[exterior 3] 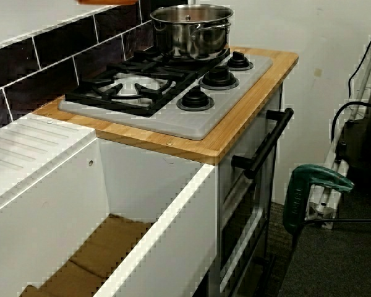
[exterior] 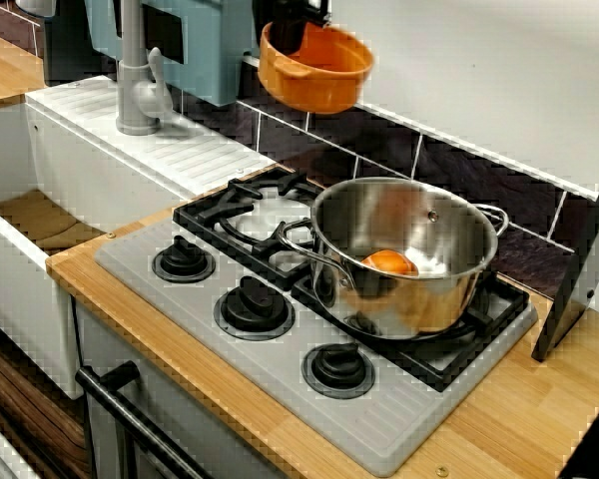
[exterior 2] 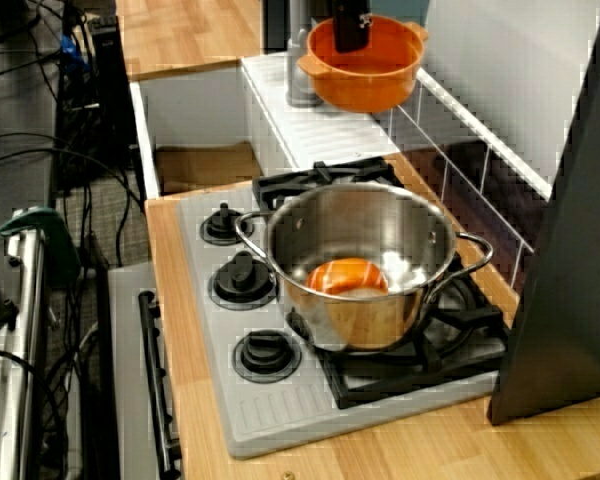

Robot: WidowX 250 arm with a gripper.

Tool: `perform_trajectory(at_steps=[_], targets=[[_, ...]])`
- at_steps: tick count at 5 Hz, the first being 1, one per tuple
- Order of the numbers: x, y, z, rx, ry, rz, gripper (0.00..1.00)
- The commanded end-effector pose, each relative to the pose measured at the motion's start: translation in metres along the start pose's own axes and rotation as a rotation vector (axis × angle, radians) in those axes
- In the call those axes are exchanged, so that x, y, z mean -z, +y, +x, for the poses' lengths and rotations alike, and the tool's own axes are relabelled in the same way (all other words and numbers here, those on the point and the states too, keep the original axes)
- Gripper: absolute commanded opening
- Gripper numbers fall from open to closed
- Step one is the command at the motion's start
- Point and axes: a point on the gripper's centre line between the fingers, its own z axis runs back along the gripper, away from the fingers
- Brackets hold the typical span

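Gripper and held vessel, seen from in front of the hob and from its far end. The gripper (exterior: 296,30), dark and cut off by the top edge in both views, reaches down into the orange bowl (exterior: 314,75) and is closed on its far rim. The gap between the jaws is hidden by the bowl's wall. The bowl hangs directly beneath the gripper, clear of every surface. It is high over the back of the counter, close to the black-tiled wall (exterior: 459,170), to the right of the grey faucet (exterior: 135,80) and up and left of the steel pot (exterior: 409,259).

The bowl is round, deep and plain orange with a glossy finish. It has a thick rolled rim and a small lug handle on each side, and its mouth tilts slightly toward the room. Its inside looks bare apart from the gripper. The steel pot stands on the right burner of the grey hob (exterior: 280,399) and holds an orange item (exterior: 389,262).
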Motion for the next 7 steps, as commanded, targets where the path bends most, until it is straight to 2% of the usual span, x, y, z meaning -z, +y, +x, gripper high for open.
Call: perform_trajectory(at_steps=[1, 3, 4, 5, 6, 7], targets=[[0.009, 0.019, 0.002, 0.012, -0.041, -0.025, 0.00], [0.019, 0.019, -0.016, 0.070, -0.041, -0.039, 0.00], [0.017, 0.016, -0.024, 0.086, -0.053, -0.076, 0.00], [0.020, 0.017, -0.030, 0.088, -0.082, -0.086, 0.00], [0.025, 0.018, -0.035, 0.090, -0.084, -0.097, 0.00], [0.028, 0.014, -0.041, 0.108, -0.115, -0.107, 0.00]])
